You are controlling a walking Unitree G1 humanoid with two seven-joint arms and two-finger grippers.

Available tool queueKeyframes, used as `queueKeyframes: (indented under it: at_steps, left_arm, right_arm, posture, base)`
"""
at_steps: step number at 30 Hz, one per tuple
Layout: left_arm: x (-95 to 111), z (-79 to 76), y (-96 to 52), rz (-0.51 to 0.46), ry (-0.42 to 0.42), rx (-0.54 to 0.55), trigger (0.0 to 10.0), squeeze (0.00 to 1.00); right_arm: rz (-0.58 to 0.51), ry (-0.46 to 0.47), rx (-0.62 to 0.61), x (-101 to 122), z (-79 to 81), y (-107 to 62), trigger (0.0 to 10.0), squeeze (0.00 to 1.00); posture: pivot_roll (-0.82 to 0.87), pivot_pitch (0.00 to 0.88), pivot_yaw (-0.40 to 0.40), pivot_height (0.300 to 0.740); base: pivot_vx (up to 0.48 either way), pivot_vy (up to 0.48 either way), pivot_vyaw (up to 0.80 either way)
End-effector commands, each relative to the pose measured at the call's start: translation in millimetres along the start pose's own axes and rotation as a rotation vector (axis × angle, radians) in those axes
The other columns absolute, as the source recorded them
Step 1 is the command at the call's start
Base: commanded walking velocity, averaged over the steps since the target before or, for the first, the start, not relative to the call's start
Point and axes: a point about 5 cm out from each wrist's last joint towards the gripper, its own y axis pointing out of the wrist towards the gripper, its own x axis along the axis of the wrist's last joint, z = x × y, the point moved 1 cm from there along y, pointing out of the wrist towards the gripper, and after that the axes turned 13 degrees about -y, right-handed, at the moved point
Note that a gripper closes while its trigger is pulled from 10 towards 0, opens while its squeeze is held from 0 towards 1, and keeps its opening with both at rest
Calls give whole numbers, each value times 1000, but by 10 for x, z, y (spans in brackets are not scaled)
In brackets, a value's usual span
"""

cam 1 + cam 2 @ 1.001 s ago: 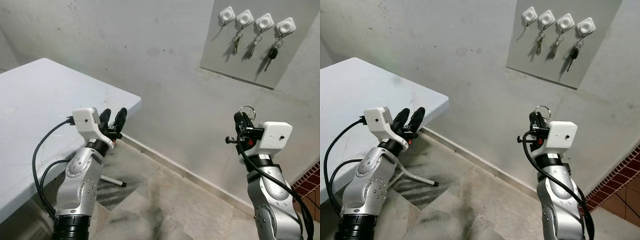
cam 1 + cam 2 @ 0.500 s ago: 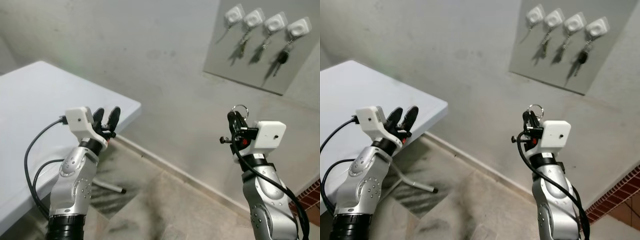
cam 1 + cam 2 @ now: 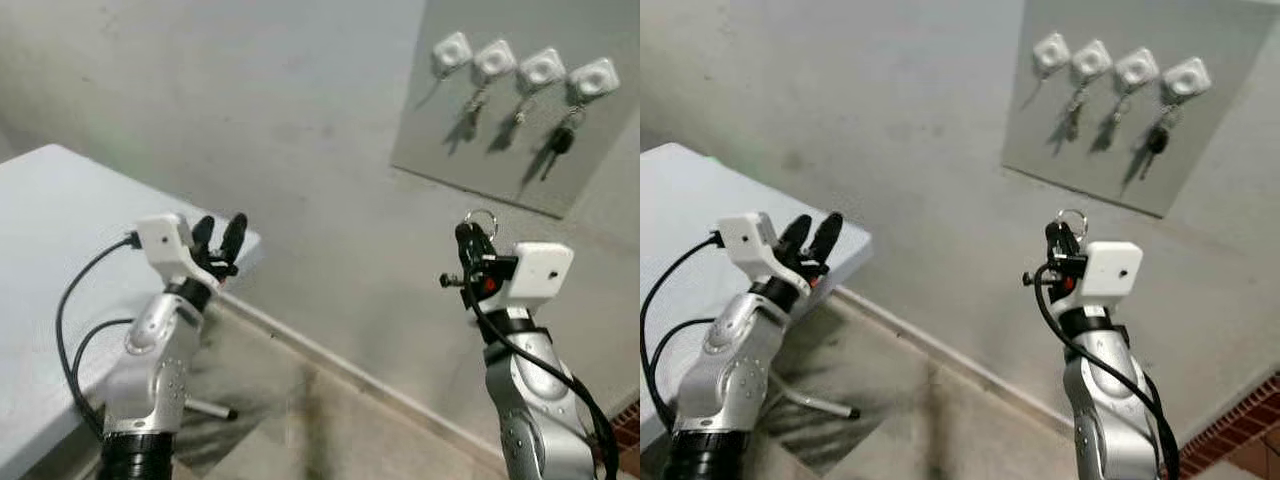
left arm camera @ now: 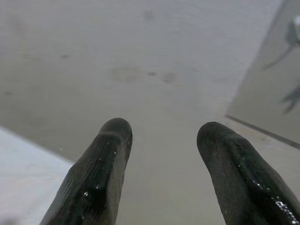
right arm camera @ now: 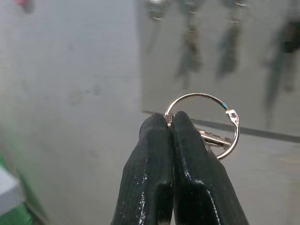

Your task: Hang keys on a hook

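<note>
A white table (image 3: 60, 230) stands by the grey wall (image 3: 270, 110) over tiled floor (image 3: 900, 420).

There were no words, numbers or signs to read anywhere. The wall, the table, the hooks and the robot's arms had no writing on them at all.

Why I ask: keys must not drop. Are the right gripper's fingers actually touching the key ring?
Touching. In the right wrist view the right gripper has both black fingers pressed shut on the key ring, with no gap; the ring loops out past the tips.
</note>
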Motion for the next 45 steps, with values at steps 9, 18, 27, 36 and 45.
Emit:
queueKeyframes:
  at_steps: [9, 18, 27, 36, 45]
  left_arm:
    - [28, -6, 6, 2, 15, -1, 10000, 0]
    - [22, -9, 4, 4, 11, 2, 10000, 0]
    - [-2, -52, -18, -7, -4, -8, 10000, 0]
    - [-44, -265, -19, 13, 44, -94, 10000, 0]
    - [-133, -608, -18, 62, 95, -257, 10000, 0]
  right_arm:
    - [-27, 7, -9, 69, -14, 18, 10000, 0]
    - [-27, 7, -3, 74, -8, 22, 10000, 0]
    - [-24, 3, 7, 71, -4, 21, 10000, 0]
    - [-16, 4, 30, 58, 25, 20, 10000, 0]
    - [-26, 12, 77, 80, 89, 45, 10000, 0]
  posture:
    - [41, 88, 9, 740]
    - [40, 88, 7, 740]
    - [39, 93, 3, 740]
    - [41, 92, -2, 740]
    - [41, 83, -5, 740]
  base:
    - [442, 0, 0]
    - [442, 0, 0]
    - [245, 0, 0]
    - [0, 0, 0]
    - [0, 0, 0]
